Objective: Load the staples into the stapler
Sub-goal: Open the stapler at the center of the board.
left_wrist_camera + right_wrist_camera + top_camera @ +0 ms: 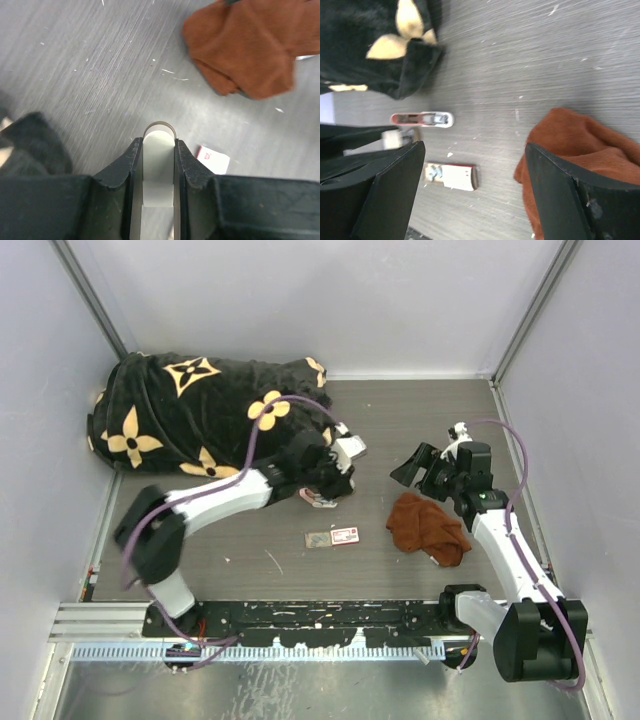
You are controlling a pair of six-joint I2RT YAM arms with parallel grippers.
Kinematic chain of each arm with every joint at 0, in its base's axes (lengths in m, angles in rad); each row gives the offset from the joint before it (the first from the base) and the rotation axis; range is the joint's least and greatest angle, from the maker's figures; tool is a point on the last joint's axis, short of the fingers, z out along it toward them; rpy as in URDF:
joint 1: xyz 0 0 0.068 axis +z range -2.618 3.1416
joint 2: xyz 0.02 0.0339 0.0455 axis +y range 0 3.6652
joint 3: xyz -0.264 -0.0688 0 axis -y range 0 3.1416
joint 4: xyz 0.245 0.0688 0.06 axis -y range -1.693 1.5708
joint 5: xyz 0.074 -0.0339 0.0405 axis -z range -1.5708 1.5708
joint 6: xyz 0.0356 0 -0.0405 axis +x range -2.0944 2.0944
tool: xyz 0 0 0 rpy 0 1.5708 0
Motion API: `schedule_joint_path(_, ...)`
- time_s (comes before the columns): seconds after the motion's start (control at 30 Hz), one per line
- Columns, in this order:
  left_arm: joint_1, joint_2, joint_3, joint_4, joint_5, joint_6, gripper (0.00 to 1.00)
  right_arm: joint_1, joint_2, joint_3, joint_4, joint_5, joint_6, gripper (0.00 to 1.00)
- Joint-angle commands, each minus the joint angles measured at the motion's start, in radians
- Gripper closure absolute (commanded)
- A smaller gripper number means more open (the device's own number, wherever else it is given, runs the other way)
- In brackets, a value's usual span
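Stapler pick-up looks to be the step in hand. The left hand (158, 142) is pinching a pale, round-ended piece that I take for the stapler (159, 167). One finger presses each long side, and only the rounded tip shows past the fingertips.

In the overhead view the stapler (318, 500) sits on the worktop (430, 410) just left of the frame's centre. It is at the tip of the left arm and close below the edge of the black flowered blanket (190, 410). The right wrist view shows it lying left of centre, pink-rimmed, with metal along its middle.

The box of staples (333, 537) lies just below the stapler in the overhead view, near it but apart, with neither hand on it. I cannot make out a loose strip.

The right hand (428, 468) is spread wide and holds nothing. It hangs right of centre, just above the rust cloth (428, 527), well apart from the stapler and the box.

Loading has not begun, by my judgement. The next move calls for a firm, square hold on the stapler so its metal channel can be opened. The right hand would then go to the box. The slim, smooth plastic may twist in the pinch.
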Motion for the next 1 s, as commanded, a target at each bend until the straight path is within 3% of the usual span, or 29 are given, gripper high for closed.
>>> schedule_joint_path(0.0, -0.015, -0.304, -0.143, 0.04, 0.026, -0.032, 1.0, -0.002, 0.006, 0.027, 0.019, -0.256, 0.062, 0.14)
schedule_joint_path(0.13, -0.083, -0.546, -0.242, -0.076, -0.016, -0.055, 1.0, 0.0, 0.032, -0.03, 0.141, -0.575, 0.181, 0.17)
schedule_joint_path(0.23, -0.129, -0.699, -0.299, -0.126, -0.03, -0.038, 1.0, 0.018, 0.039, -0.085, 0.265, -0.706, 0.294, 0.19)
schedule_joint_path(0.33, -0.185, -0.745, -0.301, -0.212, -0.104, 0.029, 1.0, 0.091, 0.049, -0.091, 0.275, -0.711, 0.302, 0.19)
schedule_joint_path(0.53, -0.229, -0.751, -0.27, -0.317, -0.052, 0.093, 1.0, 0.298, 0.091, -0.099, 0.38, -0.67, 0.379, 0.22)
schedule_joint_path(0.7, -0.23, -0.773, -0.294, -0.331, -0.05, 0.127, 1.0, 0.356, 0.104, -0.17, 0.567, -0.662, 0.505, 0.28)
schedule_joint_path(0.97, -0.229, -0.79, -0.308, -0.325, -0.07, 0.129, 1.0, 0.471, 0.143, -0.161, 0.661, -0.624, 0.545, 0.33)
